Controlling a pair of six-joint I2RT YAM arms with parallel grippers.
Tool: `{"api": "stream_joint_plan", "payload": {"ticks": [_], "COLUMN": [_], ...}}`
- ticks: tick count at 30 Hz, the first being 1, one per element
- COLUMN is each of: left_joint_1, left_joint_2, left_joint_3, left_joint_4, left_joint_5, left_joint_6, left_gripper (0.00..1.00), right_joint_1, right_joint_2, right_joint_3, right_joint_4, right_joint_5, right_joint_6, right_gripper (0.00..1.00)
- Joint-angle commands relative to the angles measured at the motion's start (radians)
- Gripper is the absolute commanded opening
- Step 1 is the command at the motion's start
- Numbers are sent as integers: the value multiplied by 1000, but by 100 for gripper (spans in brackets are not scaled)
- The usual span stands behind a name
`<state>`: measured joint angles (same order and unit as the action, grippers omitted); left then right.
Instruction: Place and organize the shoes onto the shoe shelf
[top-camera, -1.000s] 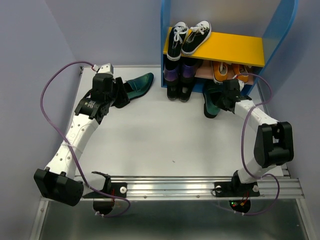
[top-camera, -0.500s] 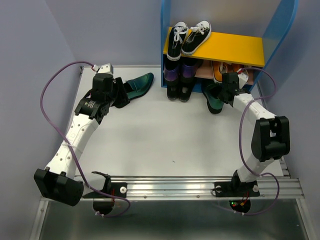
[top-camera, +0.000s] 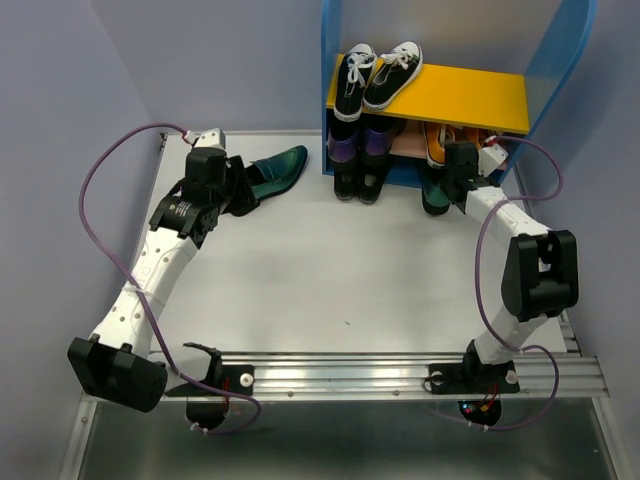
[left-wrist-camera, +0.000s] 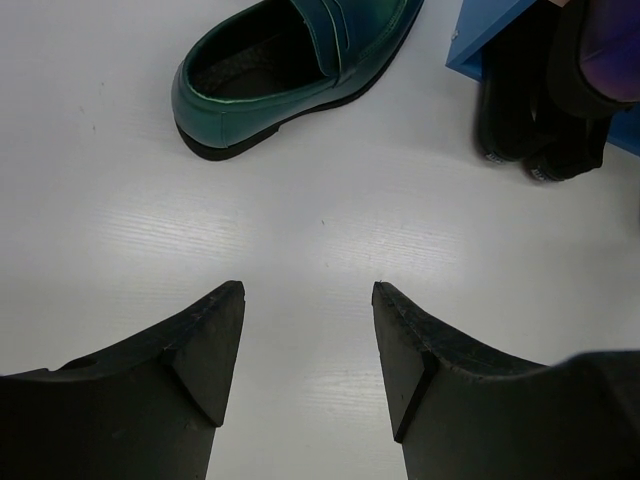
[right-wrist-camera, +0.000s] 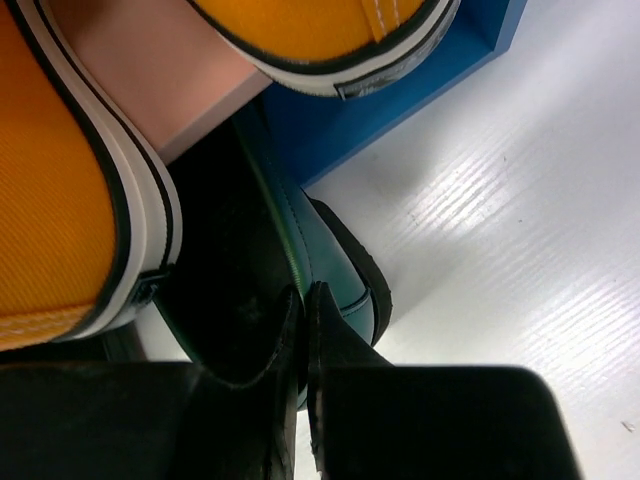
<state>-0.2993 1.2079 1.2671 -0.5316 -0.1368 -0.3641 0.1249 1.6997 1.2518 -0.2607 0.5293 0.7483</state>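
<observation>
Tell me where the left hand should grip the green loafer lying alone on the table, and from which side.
Grip the green loafer at its heel rim, one finger inside the opening, one behind the heel, coming from above. It stands upright on its sole, opening up, heel nearest the open left hand.

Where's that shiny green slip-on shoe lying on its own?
In the overhead view, the shiny dark green loafer lies at the left of the white table, between the open left gripper and the blue-sided shoe shelf, touching neither.
</observation>
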Motion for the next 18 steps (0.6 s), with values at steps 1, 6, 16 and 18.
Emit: {"api": "stream_joint_plan", "payload": {"ticks": [1,6,16,18], "left_joint_1": [5,5,5,5], "left_joint_2": [-21,-21,16,38], "left_joint_3": [-2,-9,5,32], "left_joint_4": [-4,-1,-8,-25], "left_joint_5": [-23,-17,-44,-56], "left_joint_6": [11,11,19,25], "left_gripper": [65,65,68,69], "right_joint_1": [-4,-4,-4,-4], "right_joint_2": [-20,44,54,23], "right_joint_3": [20,29,-23,-37], "right_joint_4": [231,311,344,345], "right_joint_5": [83,61,14,9], "right_joint_6": [71,60,77,65], "right_gripper": [1,1,48,61]}}
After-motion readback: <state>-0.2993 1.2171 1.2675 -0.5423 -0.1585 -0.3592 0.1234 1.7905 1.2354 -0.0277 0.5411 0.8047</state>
